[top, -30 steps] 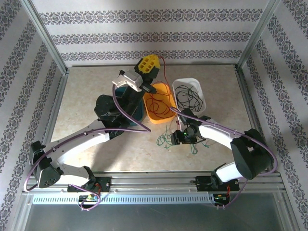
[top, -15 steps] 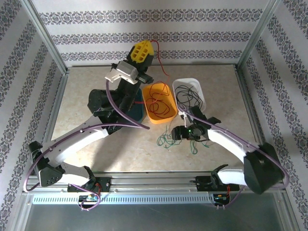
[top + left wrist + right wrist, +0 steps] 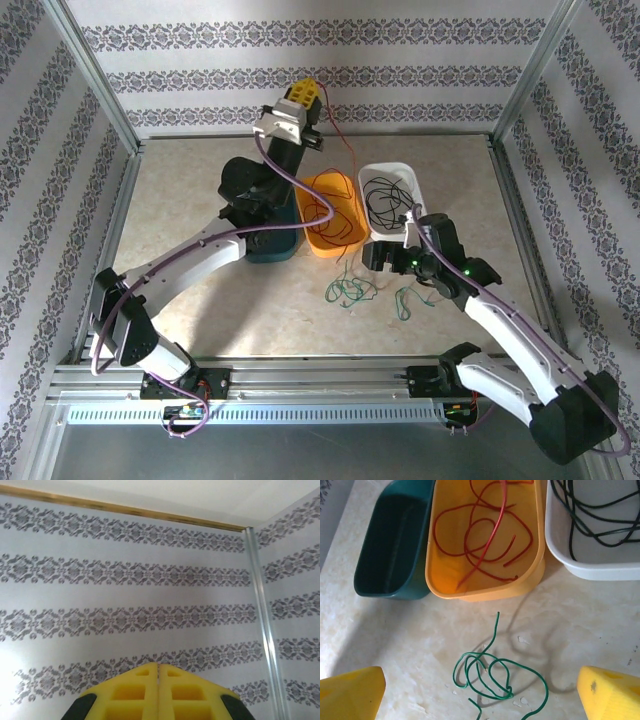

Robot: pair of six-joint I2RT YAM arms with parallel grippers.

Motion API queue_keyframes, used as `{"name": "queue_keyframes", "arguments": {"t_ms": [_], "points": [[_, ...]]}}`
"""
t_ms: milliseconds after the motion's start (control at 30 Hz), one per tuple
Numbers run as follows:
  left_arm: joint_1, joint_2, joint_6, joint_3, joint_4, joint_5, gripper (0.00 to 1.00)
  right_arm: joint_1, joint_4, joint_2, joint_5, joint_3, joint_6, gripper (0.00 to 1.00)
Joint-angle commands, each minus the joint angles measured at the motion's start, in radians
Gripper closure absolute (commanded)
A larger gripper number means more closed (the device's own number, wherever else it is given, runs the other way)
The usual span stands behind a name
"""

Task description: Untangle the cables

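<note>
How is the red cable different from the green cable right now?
The red cable lies coiled inside the orange bin; the green cable sits on the bare table in front of it. One red strand rises out toward the raised left end effector, which is shut; the green cable lies flat, with nothing gripping it. Both are thin, looping wires.

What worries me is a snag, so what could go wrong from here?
1. The shut left gripper, high up, holds the red cable, whose rest coils in the orange tub; pulling up might drag the coil out or shift the tub.
2. The green cable lies in overlapping loops under the open right gripper; a grab might catch several loops and tighten them.
</note>
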Motion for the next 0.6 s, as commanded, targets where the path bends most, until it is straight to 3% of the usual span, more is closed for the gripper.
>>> {"name": "queue_keyframes", "arguments": {"t_ms": [0,233,567], "points": [[0.02,0.033,-0.082,-0.024,0.01,-0.011,1.0,-0.013,0.012,-0.036,0.047,-0.027,0.026,0.02],[0.023,0.12,-0.154,-0.13,-0.048,-0.081,1.0,-0.039,0.003,-0.065,0.066,-0.032,0.018,0.02],[0.021,0.136,-0.414,-0.289,-0.214,-0.175,1.0,-0.044,-0.004,-0.063,0.058,-0.034,0.006,0.02]]}}
